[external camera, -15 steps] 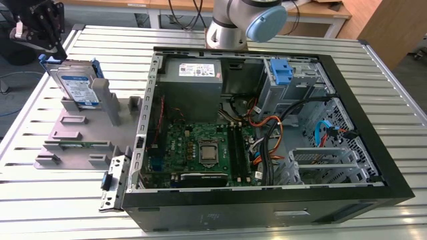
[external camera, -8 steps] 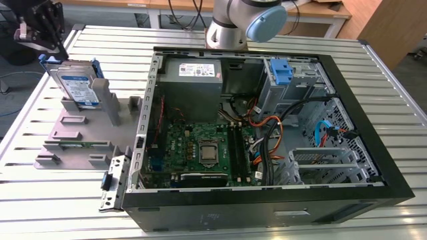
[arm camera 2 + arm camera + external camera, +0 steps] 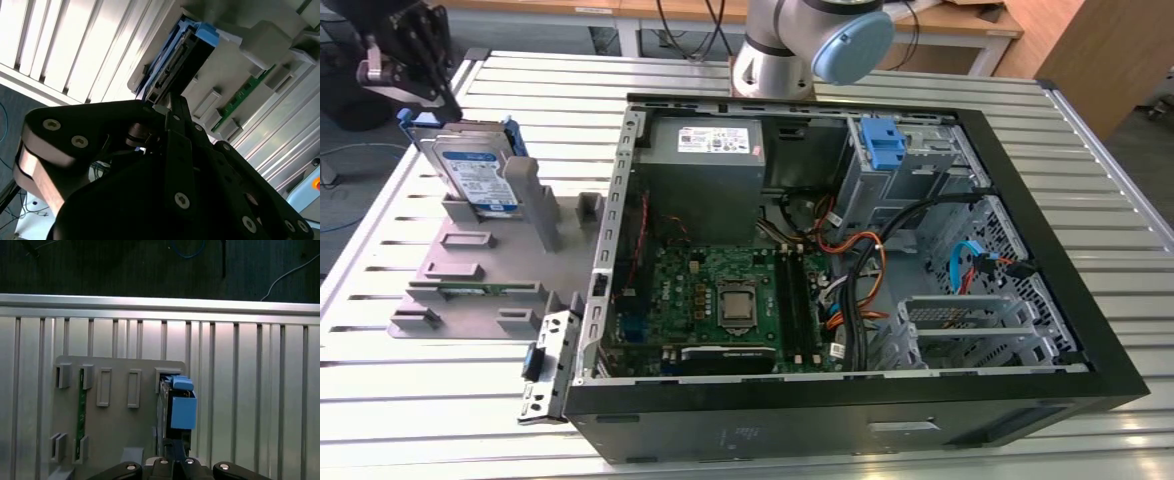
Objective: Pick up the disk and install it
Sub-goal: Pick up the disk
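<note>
Pincer (image 3: pixel 438 100) black, hangs just above disk, at its 11 o'clock in exterior view. Both its halves drawn together, nothing between them, seen in both wrist views (image 3: pixel 167 105) (image 3: pixel 173 445). Disk (image 3: pixel 478 175) upright on edge in grey stand (image 3: pixel 480 260), blue frame around it. Stand on slatted desk (image 3: pixel 427 400), at 9 o'clock of open computer case (image 3: pixel 854 400).

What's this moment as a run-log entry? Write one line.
silver rectangular hard drive in blue plastic frame: upright in grey plastic stand | black gripper: over drive's top edge, contact unclear | black computer case: open
</note>
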Controlling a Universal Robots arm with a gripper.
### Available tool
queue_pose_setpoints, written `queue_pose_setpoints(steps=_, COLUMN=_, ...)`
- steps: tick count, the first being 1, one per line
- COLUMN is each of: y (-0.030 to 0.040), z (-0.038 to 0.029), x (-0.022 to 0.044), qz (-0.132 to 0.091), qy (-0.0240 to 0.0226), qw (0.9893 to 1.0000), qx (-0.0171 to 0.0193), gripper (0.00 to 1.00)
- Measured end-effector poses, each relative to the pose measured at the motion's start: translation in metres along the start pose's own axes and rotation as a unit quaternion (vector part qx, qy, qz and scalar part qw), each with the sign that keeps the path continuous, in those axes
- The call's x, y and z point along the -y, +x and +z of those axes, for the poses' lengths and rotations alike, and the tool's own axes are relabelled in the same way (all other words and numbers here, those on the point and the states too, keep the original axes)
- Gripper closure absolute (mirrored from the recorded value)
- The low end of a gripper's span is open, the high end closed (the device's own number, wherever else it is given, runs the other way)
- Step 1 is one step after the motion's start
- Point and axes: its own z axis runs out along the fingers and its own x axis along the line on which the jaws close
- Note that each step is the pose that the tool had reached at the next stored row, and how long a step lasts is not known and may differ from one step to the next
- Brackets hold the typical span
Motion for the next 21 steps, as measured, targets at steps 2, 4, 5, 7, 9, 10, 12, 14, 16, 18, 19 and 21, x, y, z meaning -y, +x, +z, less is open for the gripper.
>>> queue_pose_setpoints(steps=2, y=0.0001, z=0.0004, x=0.0014, qz=0.0, qy=0.0001, qw=1.0, qx=0.0, gripper=0.89)
queue_pose_setpoints(steps=4, y=0.0001, z=0.0008, x=0.0031, qz=0.0, qy=0.0004, qw=1.0, qx=0.0001, gripper=0.89)
queue_pose_setpoints(steps=5, y=0.0, z=0.0009, x=0.0036, qz=0.0, qy=0.0006, qw=1.0, qx=0.0002, gripper=0.89)
queue_pose_setpoints(steps=7, y=-0.001, z=0.0012, x=0.0038, qz=0.001, qy=0.0008, qw=1.0, qx=0.0004, gripper=0.89)
queue_pose_setpoints(steps=9, y=-0.0036, z=0.0017, x=0.0038, qz=0.002, qy=0.0009, qw=1.0, qx=0.0003, gripper=0.89)
queue_pose_setpoints(steps=10, y=-0.0051, z=0.002, x=0.0038, qz=0.004, qy=0.0011, qw=1.0, qx=0.0003, gripper=0.89)
queue_pose_setpoints(steps=12, y=-0.0061, z=0.0023, x=0.0039, qz=0.005, qy=0.0013, qw=1.0, qx=0.0003, gripper=0.89)
queue_pose_setpoints(steps=14, y=-0.0061, z=0.0023, x=0.0039, qz=0.005, qy=0.0013, qw=1.0, qx=0.0003, gripper=0.89)
queue_pose_setpoints(steps=16, y=-0.0061, z=0.0022, x=0.0039, qz=0.005, qy=0.0012, qw=1.0, qx=0.0003, gripper=0.89)
queue_pose_setpoints(steps=18, y=-0.0062, z=0.0024, x=0.004, qz=0.005, qy=-0.0022, qw=1.0, qx=0.0003, gripper=0.89)
queue_pose_setpoints(steps=19, y=-0.0062, z=0.0024, x=0.0039, qz=0.005, qy=-0.0029, qw=1.0, qx=0.0003, gripper=0.89)
queue_pose_setpoints(steps=21, y=-0.0061, z=0.0024, x=0.0039, qz=0.005, qy=-0.0031, qw=1.0, qx=0.0003, gripper=0.89)
